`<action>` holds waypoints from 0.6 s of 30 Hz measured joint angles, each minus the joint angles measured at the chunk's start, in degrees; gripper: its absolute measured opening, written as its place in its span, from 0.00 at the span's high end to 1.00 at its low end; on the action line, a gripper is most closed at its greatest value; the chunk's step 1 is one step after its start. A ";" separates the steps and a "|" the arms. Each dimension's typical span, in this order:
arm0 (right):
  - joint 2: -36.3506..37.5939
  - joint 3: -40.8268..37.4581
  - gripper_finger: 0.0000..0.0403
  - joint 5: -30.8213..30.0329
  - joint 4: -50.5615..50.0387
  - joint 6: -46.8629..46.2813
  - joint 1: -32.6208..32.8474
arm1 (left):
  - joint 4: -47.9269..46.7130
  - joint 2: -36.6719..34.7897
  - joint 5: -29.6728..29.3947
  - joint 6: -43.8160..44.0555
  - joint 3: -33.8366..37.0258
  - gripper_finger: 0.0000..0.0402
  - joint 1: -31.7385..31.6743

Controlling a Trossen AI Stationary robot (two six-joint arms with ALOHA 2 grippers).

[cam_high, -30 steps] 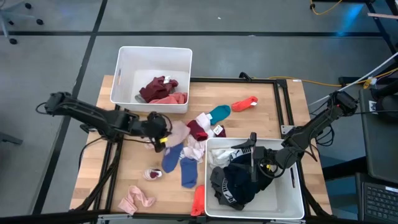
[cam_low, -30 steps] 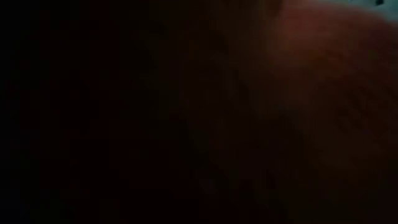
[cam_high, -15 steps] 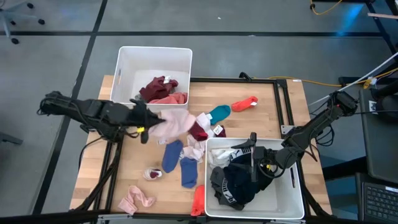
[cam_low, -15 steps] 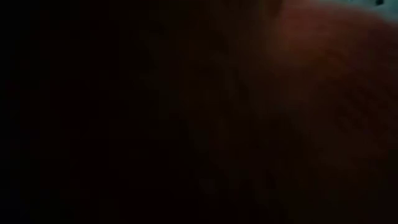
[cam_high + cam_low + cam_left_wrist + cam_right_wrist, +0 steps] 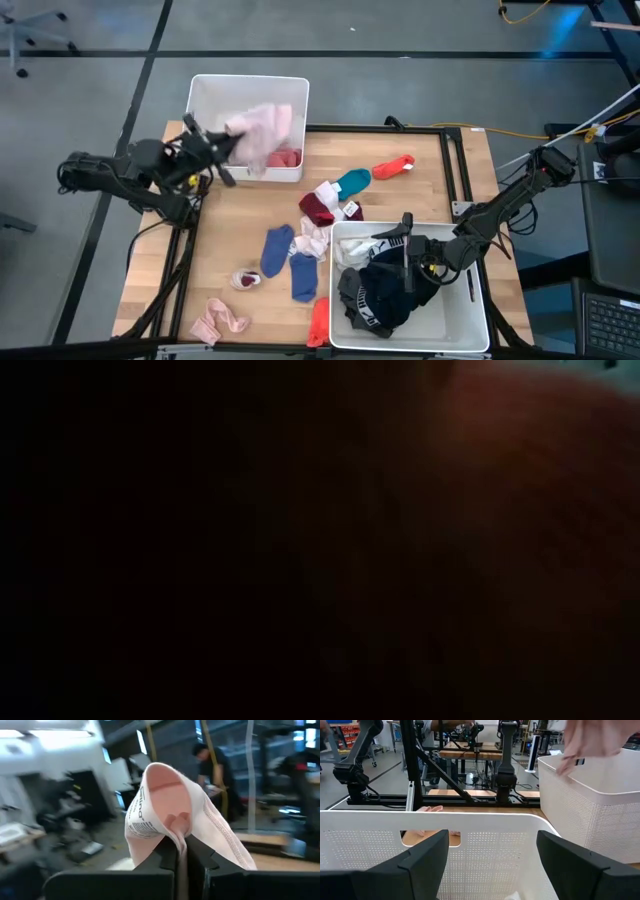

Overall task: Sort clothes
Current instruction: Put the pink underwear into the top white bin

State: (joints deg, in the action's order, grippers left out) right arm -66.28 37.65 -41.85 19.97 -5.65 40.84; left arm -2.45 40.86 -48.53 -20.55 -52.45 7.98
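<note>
High view, left gripper (image 5: 222, 152): clamped on pale pink garment (image 5: 262, 132), limp, printed label, above far-left white bin (image 5: 200, 100).
Table middle: blue socks (image 5: 288, 262), teal, red, maroon pieces.
Right gripper (image 5: 405, 250): fingers apart, over near-right bin (image 5: 470, 318) of dark clothes.

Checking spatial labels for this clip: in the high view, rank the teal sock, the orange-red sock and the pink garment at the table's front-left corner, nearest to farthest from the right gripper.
Measured from the right gripper, open over the front-right bin:
1. Teal sock, mid-table, just behind the bin.
2. Orange-red sock, a little farther back; close to the teal one, but it reads as second.
3. Pink garment, front-left corner, clearly farthest.
</note>
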 joint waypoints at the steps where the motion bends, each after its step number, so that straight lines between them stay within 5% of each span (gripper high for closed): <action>1: 0.00 0.00 0.25 0.00 0.00 0.00 0.00 | 1.24 0.02 0.02 -2.14 0.00 0.98 -1.44; 6: 0.00 0.00 0.25 0.00 0.02 0.00 0.00 | 2.41 0.17 0.04 -7.00 0.45 0.97 -10.67; 18: 0.00 0.00 0.25 0.02 0.04 -0.02 0.00 | -0.47 2.27 0.82 0.16 9.46 0.97 -26.21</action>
State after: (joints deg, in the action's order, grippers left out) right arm -66.28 37.65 -41.82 20.01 -5.67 40.84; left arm -2.91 43.13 -47.71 -20.39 -42.98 -18.23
